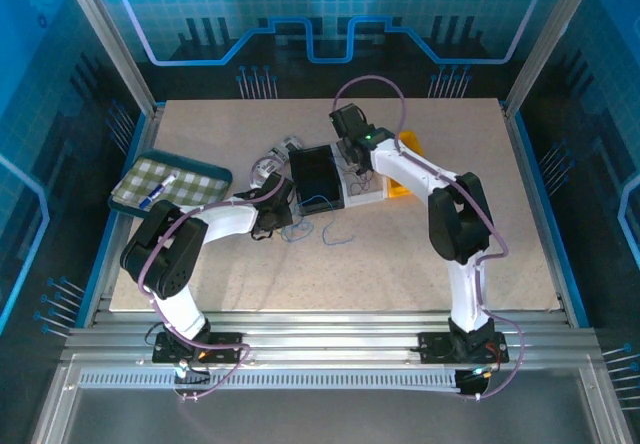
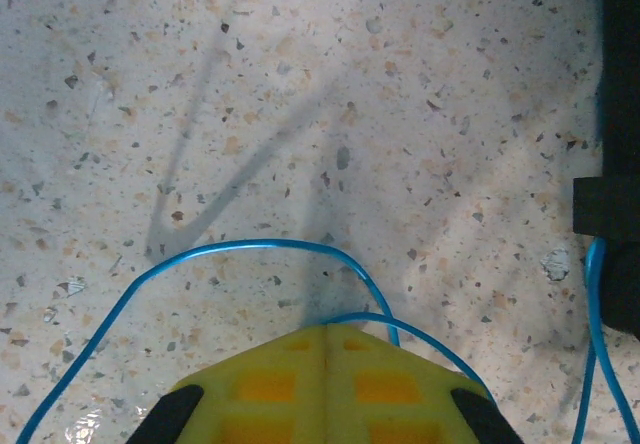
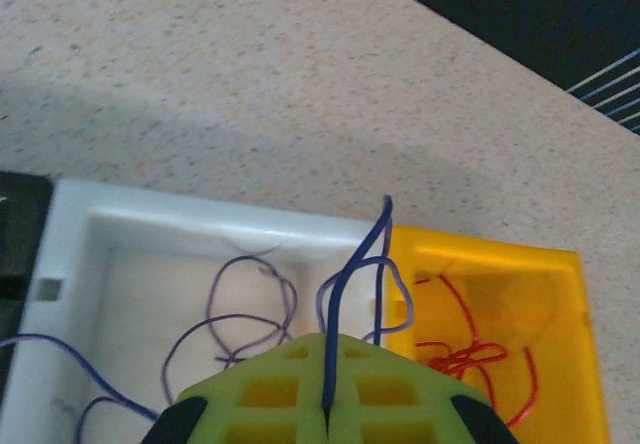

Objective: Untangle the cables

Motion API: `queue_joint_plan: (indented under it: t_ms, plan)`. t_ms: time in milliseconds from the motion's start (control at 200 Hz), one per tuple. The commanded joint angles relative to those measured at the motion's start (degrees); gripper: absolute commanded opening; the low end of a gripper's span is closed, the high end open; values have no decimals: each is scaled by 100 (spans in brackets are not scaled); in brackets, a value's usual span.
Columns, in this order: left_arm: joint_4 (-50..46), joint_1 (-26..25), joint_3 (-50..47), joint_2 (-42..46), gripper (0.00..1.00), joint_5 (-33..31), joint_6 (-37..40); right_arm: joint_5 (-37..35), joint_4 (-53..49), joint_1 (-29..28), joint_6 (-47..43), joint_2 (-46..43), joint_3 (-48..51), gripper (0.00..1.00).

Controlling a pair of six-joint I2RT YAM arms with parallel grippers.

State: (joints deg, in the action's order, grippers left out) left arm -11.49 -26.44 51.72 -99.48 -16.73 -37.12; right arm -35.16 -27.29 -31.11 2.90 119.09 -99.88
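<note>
Top external view
- Table [image 1: 420, 264]: speckled beige, carrying all the items.
- Left gripper [image 1: 272, 216]: reaching in from the left, sitting low over the table just left of the black bin [image 1: 315, 176].
- Right gripper [image 1: 352, 154]: hanging over the row of bins, above the white bin [image 1: 365, 192].
- Bins: black, white and yellow bin [image 1: 400, 186] are standing side by side, touching, near the table's middle.
- Light blue cable [image 1: 320, 230]: lying loose on the table just in front of the black bin, beside the left gripper.
- Tray [image 1: 135, 199]: teal, lined with a checked cloth, sitting at the left edge with a marker [image 1: 160, 192] lying on it.

Left wrist view
- Left gripper [image 2: 325, 336]: jaws are pressing fully together; a strand of the light blue cable [image 2: 250, 246] appears to be coming out of the seam at the tips.
- Light blue cable: arching in a loop over the table [image 2: 300, 84]; another stretch is running along the black bin [image 2: 615, 114] at the right.

Right wrist view
- Right gripper [image 3: 328, 349]: jaws are closing tight on the dark blue cable [image 3: 362, 254], which is rising from the seam.
- White bin [image 3: 200, 214]: holding the violet cables [image 3: 250, 319], curled loosely.
- Yellow bin [image 3: 500, 249]: holding the red cables [image 3: 470, 354].
- Dark blue cable: standing over the wall between the white and yellow bins.
</note>
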Motion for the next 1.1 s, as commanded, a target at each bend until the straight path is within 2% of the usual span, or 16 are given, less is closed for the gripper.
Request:
queue_joint_plan:
  t_ms: [0, 125, 260, 460, 636, 931, 1091]
  plan:
    - [-14, -46, 67, -132, 0, 14, 83, 402, -337, -50, 74, 132, -53, 0]
    - [-11, -41, 46, -124, 0, 3, 69, 1204, -269, -41, 286, 45, 210, 0]
    - [-2, -45, 39, -124, 0, 0, 83, 1537, -345, 23, 660, 44, 408, 0]
    - [-3, -45, 39, -118, 0, -5, 99, 1586, -546, 394, 1267, 20, 580, 0]
    - [2, -46, 31, -120, 0, -4, 87, 1630, -479, 711, 1153, 124, 435, 0]
    - [-42, -72, 66, -130, 0, -57, 57, 1750, -679, 820, 914, 803, -536, 0]
    - [-64, -87, 90, -133, 0, -94, 70, 1987, -758, 776, 1009, 1087, -684, 0]
